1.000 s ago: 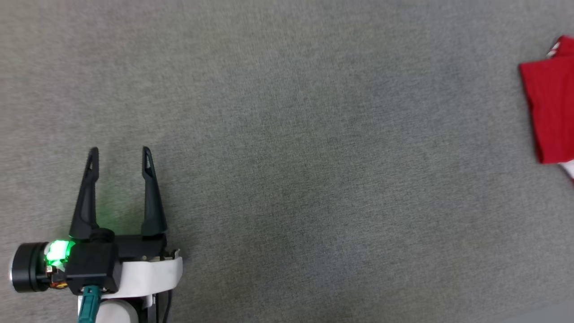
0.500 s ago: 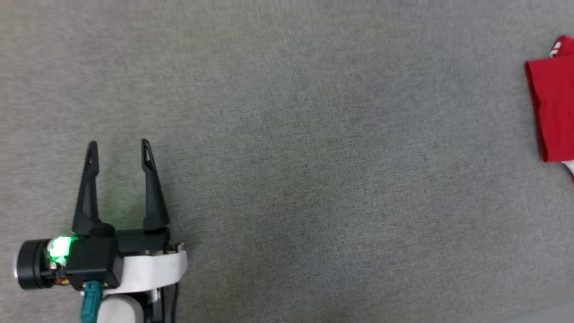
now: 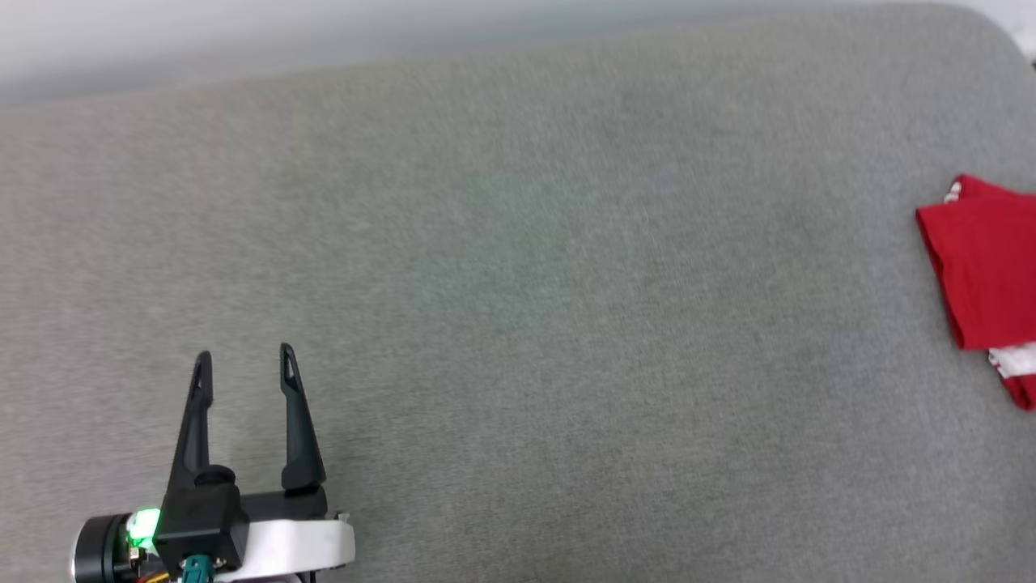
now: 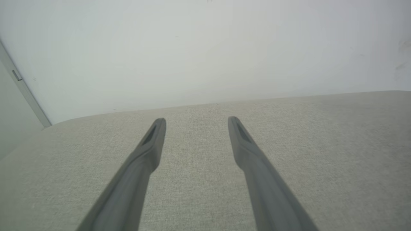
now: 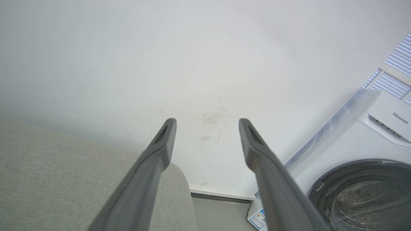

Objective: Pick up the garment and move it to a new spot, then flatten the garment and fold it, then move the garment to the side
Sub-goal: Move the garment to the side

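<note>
The garment (image 3: 981,275) lies folded into a flat, roughly rectangular red bundle at the far right of the head view, cut off by the frame. A white-and-red striped trim (image 3: 1013,360) peeks out at its lower corner. It rests on a grey padded surface (image 3: 526,283) of fine woven cloth with a rounded corner. Well apart from it, the left gripper (image 3: 244,354) hovers over bare cloth, its two tapered matte-black fingers spread and holding nothing. The right gripper (image 5: 207,122) is likewise spread and empty, pointing past the pad's edge at a scuffed white wall (image 5: 192,64) and a glossy white washing machine (image 5: 369,150). Against half a second ago the head camera has tilted up: the pad's far edge now shows, and garment and left gripper sit lower in view.
</note>
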You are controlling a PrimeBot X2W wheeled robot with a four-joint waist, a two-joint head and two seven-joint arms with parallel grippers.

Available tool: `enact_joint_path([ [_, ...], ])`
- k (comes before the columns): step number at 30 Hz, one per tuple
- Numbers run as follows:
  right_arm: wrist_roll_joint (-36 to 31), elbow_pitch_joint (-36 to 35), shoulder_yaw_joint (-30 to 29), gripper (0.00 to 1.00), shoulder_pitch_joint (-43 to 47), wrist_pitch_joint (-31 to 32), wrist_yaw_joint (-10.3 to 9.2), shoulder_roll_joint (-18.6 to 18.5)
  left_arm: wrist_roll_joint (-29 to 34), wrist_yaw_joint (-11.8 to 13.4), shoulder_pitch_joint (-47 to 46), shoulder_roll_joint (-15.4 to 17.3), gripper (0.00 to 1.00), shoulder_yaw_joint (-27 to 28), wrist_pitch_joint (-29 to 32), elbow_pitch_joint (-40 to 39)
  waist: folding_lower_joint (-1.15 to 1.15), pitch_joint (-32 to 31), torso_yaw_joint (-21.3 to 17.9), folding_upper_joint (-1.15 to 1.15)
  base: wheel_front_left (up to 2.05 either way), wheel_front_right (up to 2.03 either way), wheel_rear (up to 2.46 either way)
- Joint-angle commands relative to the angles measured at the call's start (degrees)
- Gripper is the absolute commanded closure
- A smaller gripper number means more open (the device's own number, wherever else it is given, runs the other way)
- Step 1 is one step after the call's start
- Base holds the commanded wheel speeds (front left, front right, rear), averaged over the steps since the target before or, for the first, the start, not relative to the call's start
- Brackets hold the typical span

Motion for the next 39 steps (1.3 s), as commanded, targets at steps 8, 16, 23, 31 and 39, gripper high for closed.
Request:
enact_joint_path([
  [8, -4.18, -11.76, -1.47, 0.00, 11.97, -5.24, -0.06, 14.09, 0.02, -0.61, 3.62, -0.97, 0.00, -0.08, -0.12, 1.66, 0.00, -8.08, 4.16, 0.00, 0.00, 0.00, 0.00],
  [16, -3.27, -21.60, -3.75, 0.00, 25.33, -5.56, -0.05, 26.40, 0.08, -1.03, 5.05, -1.47, 0.00, -0.24, -0.12, 3.92, 0.00, -11.72, 6.97, 0.00, 0.00, 0.00, 0.00],
  [23, -1.08, -24.62, -2.37, 0.00, 35.86, -5.55, -0.05, 32.35, 0.39, -1.71, 6.48, -1.69, 0.00, -0.51, -0.12, 5.47, 0.00, -14.40, 8.73, 0.00, 0.00, 0.00, 0.00],
  [31, -0.31, -26.44, -1.22, 0.00, 43.01, -5.56, -0.05, 35.00, 0.46, -2.19, 8.43, -1.86, 0.00, -0.75, -0.12, 6.67, 0.00, -17.00, 9.83, 0.00, 0.00, 0.00, 0.00],
  [39, 0.55, -27.81, -1.30, 0.00, 49.52, -5.56, -0.05, 36.05, 0.49, -2.90, 9.86, -1.99, 0.00, -0.97, -0.12, 7.85, 0.00, -18.91, 11.03, 0.00, 0.00, 0.00, 0.00],
])
